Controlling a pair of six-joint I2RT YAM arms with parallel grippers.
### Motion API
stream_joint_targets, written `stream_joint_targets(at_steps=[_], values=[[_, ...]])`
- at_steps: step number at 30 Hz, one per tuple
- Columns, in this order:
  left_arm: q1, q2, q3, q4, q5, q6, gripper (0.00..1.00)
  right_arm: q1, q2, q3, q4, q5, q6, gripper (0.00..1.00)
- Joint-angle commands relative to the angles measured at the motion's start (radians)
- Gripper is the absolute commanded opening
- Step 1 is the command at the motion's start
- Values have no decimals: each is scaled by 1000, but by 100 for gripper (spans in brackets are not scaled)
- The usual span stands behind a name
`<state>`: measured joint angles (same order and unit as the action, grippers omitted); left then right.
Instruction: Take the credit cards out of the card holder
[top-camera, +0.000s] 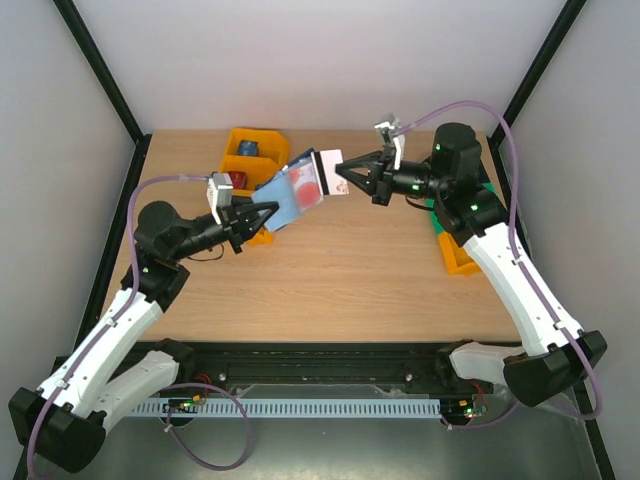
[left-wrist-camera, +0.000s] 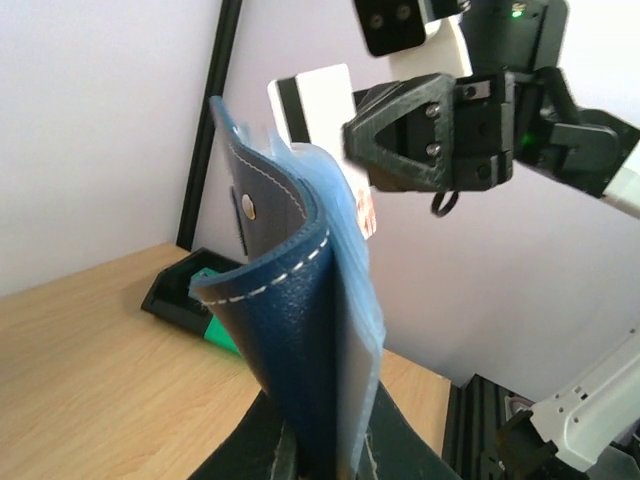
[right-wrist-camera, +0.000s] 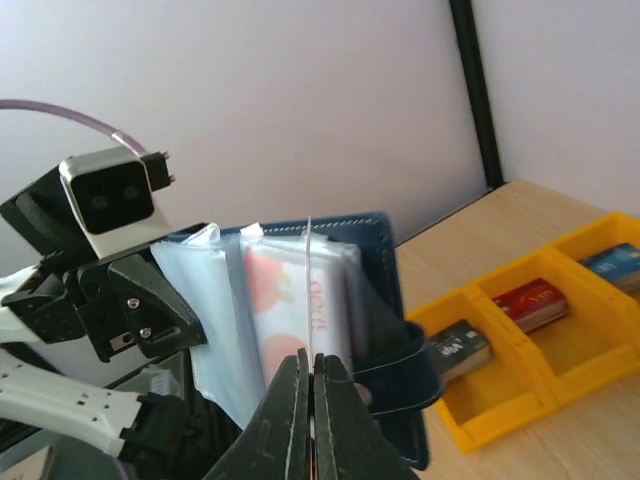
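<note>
Navy card holder (top-camera: 287, 200), credit card (top-camera: 331, 160) half hidden

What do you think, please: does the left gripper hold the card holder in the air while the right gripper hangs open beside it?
Not quite. The right gripper is shut on a white card sticking out of the card holder, as the right wrist view shows. The left gripper does hold the card holder in the air.

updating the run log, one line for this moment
left gripper: shut on card holder, held up open | right gripper: shut on white card | yellow bin: small boxes inside
</note>
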<state>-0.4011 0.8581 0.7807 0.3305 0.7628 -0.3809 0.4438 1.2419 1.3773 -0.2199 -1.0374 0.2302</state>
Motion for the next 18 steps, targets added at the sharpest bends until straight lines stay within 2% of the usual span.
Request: stream_joint_targets(at_steps=[1, 5, 9, 18], values=[[-5, -2, -25, -52, -69, 38, 2, -51, -49, 14, -29, 23, -6, 1], [-17, 46, -86, -105, -76, 68, 2, -102, -80, -5, 0, 92, 45, 2], [-92, 98, -114, -136, -76, 181, 2, -122, -107, -9, -16, 166, 63, 1], [-239, 399, -103, 8, -69, 155, 2, -125, -134, -22, -131, 235, -15, 2]])
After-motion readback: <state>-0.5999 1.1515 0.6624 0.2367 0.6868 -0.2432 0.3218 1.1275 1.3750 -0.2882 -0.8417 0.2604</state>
